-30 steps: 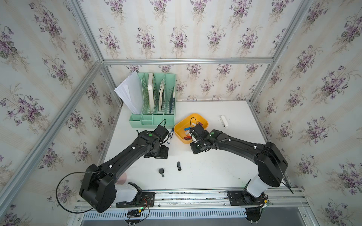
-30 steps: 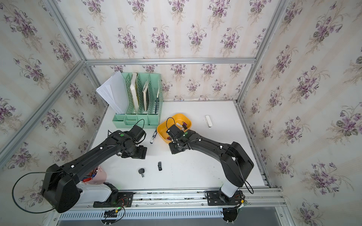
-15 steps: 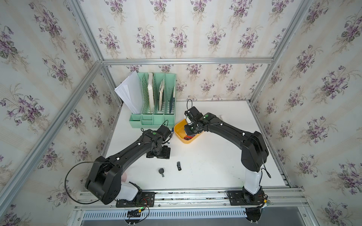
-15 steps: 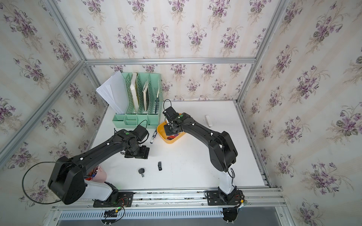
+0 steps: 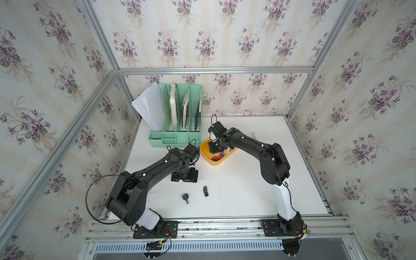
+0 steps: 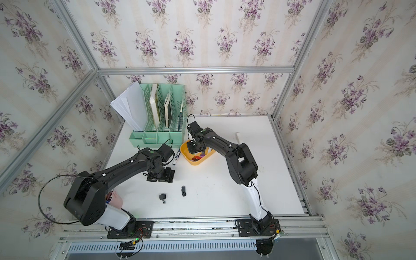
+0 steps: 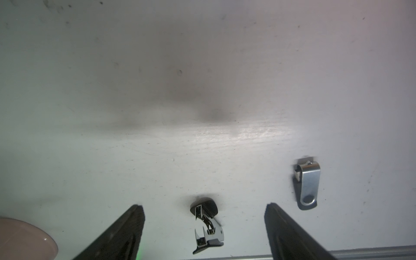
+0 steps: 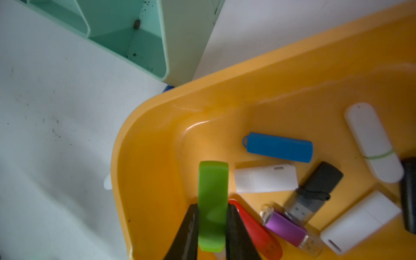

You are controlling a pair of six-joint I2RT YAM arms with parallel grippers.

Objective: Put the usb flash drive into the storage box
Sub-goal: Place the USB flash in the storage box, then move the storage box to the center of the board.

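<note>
Cream striped wallpaper (image 5: pixel 202 42) sprigged with purple flowers on every wall, silver aluminium frame bars (image 5: pixel 213 70) along the corners, scuffed white surface (image 5: pixel 247 191) below, soft even light

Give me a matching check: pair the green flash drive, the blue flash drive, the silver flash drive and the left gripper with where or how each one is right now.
Column one:
1. green flash drive
2. blue flash drive
3. silver flash drive
4. left gripper

Column two:
A. lying on the floor of the storage box
B. lying on the bare table, outside the box
C. clamped in the right gripper
D. open, holding nothing

Pairs: 1-C, 2-A, 3-B, 4-D
</note>
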